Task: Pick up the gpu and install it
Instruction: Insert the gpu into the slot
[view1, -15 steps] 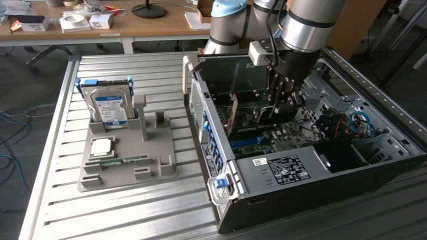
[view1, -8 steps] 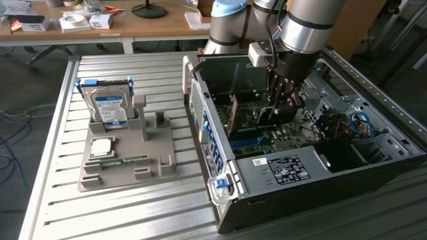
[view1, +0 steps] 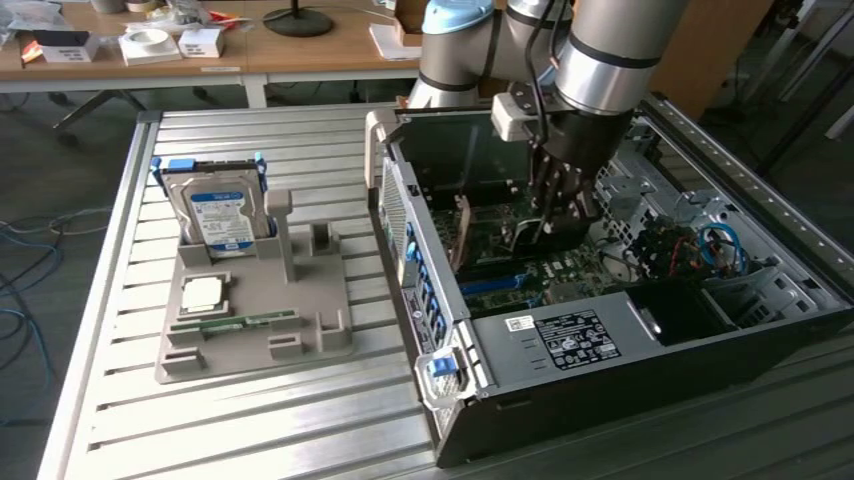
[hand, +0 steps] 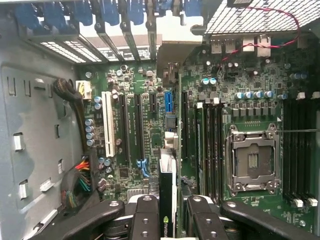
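The gpu (hand: 168, 190) is seen edge-on in the wrist view, a thin dark card with a green logo near my fingers. It stands upright over the motherboard (hand: 135, 90), in line with the black expansion slots, and its far end reaches toward the rear bracket openings. My gripper (hand: 170, 220) is shut on it, one black finger (hand: 145, 220) on each side. In the exterior view the gripper (view1: 550, 225) hangs deep inside the open computer case (view1: 574, 340), with the gpu (view1: 523, 236) dark beneath it.
A grey holder tray (view1: 314, 345) on the slatted table carries a silver hard drive (view1: 220, 215), a processor chip (view1: 203, 292) and a green memory stick (view1: 247, 322). Inside the case are an empty processor socket (hand: 252, 160), a white slot (hand: 107, 125) and cable bundles (hand: 75, 185).
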